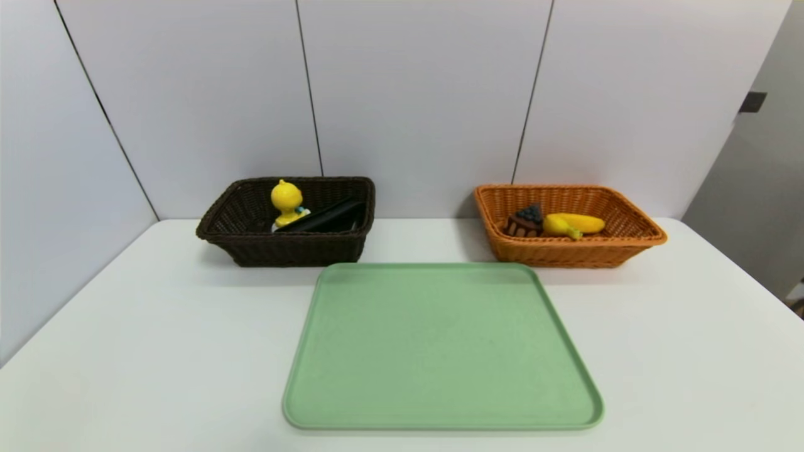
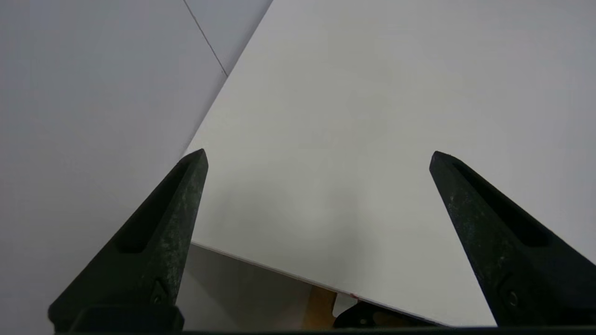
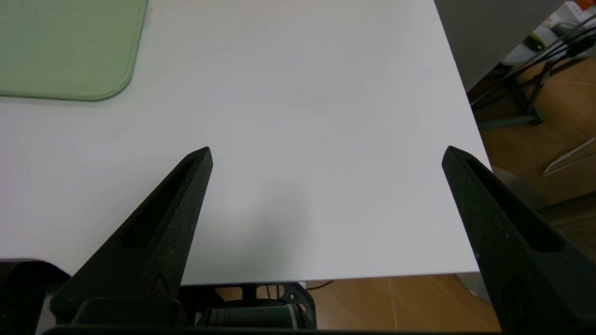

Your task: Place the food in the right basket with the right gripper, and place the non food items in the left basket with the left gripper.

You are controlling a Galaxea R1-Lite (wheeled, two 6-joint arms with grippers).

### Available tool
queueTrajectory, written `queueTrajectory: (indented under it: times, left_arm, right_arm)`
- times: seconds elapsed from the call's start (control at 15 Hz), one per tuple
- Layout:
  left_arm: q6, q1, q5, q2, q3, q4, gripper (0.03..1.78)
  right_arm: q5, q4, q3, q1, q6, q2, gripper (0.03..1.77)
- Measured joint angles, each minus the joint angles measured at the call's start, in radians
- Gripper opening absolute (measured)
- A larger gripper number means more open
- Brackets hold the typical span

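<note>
A: What is seen on the left side of the white table [image 1: 125,351]?

B: The dark brown left basket [image 1: 251,248] is set against the wall. Inside it the yellow duck toy [image 1: 287,202] is stood upright, with the black fabric case [image 1: 326,216] leaned just beside it. The oblong device cannot be made out.

A: And in the middle?

B: A green tray [image 1: 440,351] is laid flat, near both baskets.

A: The right side?

B: The orange right basket [image 1: 628,242] is placed there; the cake wedge [image 1: 525,222] and the banana [image 1: 575,224] are lodged in it, touching.

A: The grippers?

B: The left gripper [image 2: 318,156] is held over the table's near left edge, jaws spread wide, nothing grasped. The right gripper [image 3: 327,153] is poised over the near right edge, likewise released.
</note>
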Motion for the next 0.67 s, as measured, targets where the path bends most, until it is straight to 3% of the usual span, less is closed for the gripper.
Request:
queueTrajectory:
  times: [0.2,0.33,0.47,0.67]
  left_arm:
    - [0.020,-0.004,-0.074,-0.095,0.101,-0.046,1.69]
    - [0.026,-0.007,-0.088,-0.130,0.158,-0.116,1.69]
    - [0.034,-0.009,-0.097,-0.145,0.227,-0.223,1.69]
    - [0.055,-0.008,-0.150,-0.153,0.323,-0.434,1.69]
  right_arm:
    - [0.000,0.075,0.026,0.006,-0.019,-0.103,1.70]
    - [0.002,0.043,0.072,0.009,-0.037,-0.188,1.70]
    - [-0.003,-0.074,0.171,0.010,-0.060,-0.263,1.70]
    - [0.002,-0.374,0.347,0.010,-0.073,-0.311,1.70]
